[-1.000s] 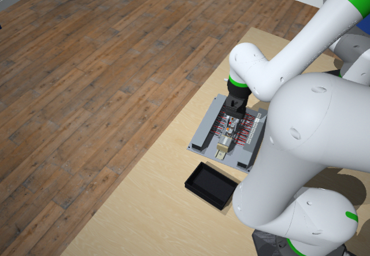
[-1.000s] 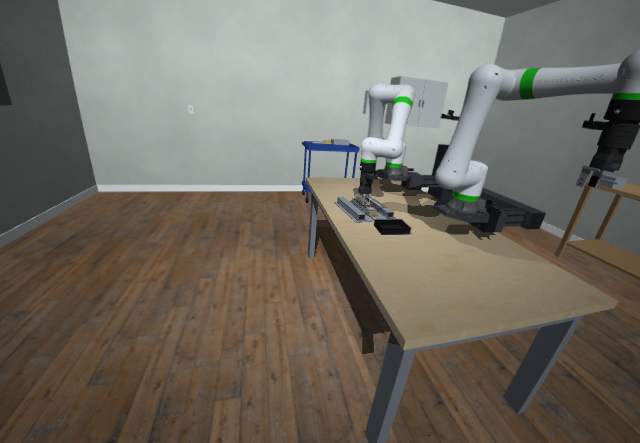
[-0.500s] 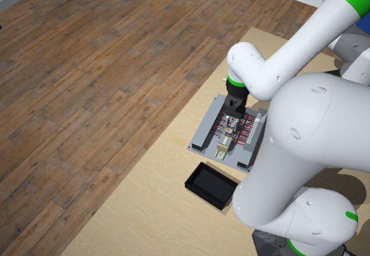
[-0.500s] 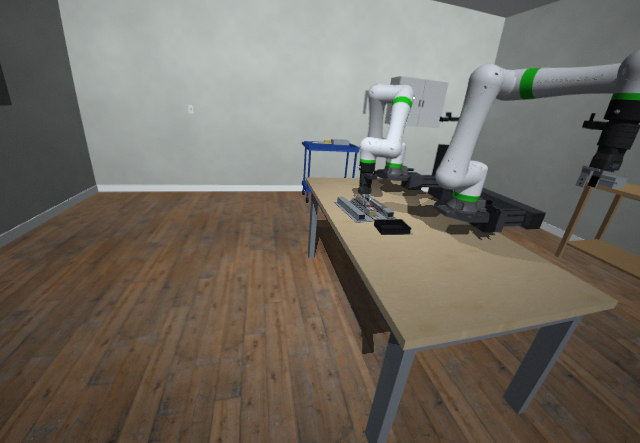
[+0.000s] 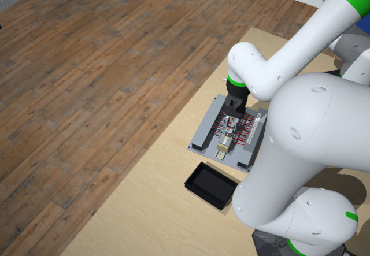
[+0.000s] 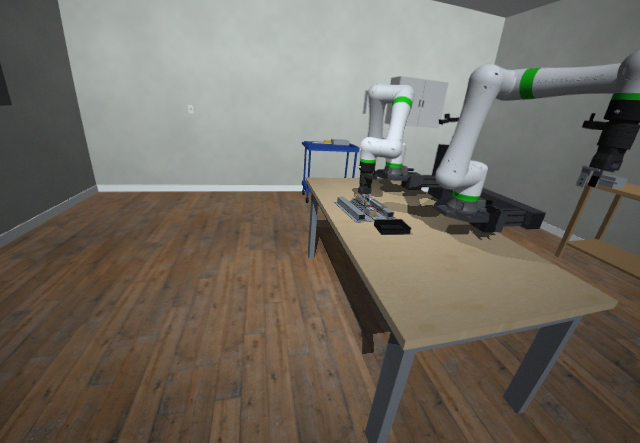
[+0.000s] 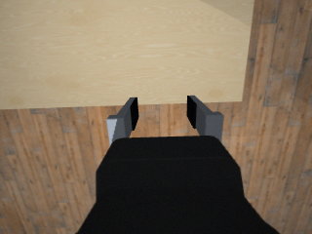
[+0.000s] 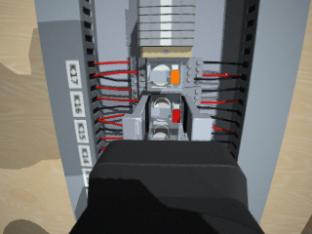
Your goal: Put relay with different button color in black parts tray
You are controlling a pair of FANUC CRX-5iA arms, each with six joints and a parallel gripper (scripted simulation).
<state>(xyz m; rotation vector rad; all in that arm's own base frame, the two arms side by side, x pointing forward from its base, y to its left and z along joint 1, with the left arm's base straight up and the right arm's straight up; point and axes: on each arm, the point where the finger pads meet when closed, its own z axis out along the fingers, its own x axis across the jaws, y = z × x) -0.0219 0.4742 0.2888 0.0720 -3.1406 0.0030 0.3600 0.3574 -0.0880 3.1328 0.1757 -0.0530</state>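
The relay panel (image 5: 208, 155) (image 8: 114, 29) lies on the table, apparently flat. My right gripper (image 5: 232, 122) (image 6: 365, 199) (image 8: 166, 106) points down over its relay row and is shut on the red-button relay (image 8: 175, 116). Whether that relay is raised at all cannot be told. The orange-button relay (image 8: 158, 76) beside it, at the terminal-block end, looks upright. Part of another relay (image 8: 161, 132) shows behind the red one; the remaining relays are hidden under the gripper. The black parts tray (image 5: 203, 196) (image 6: 392, 231) is empty. My left gripper (image 7: 162, 106) (image 6: 599, 177) is open and empty, high and away from the panel.
Grey wire ducts (image 5: 207, 128) (image 8: 280, 73) run along both sides of the relay row, with red and black wires between. Terminal blocks (image 8: 167, 26) stand beside the orange-button relay. The tray lies just off the panel's end. The left arm's shoulder and elbow loom beside panel and tray.
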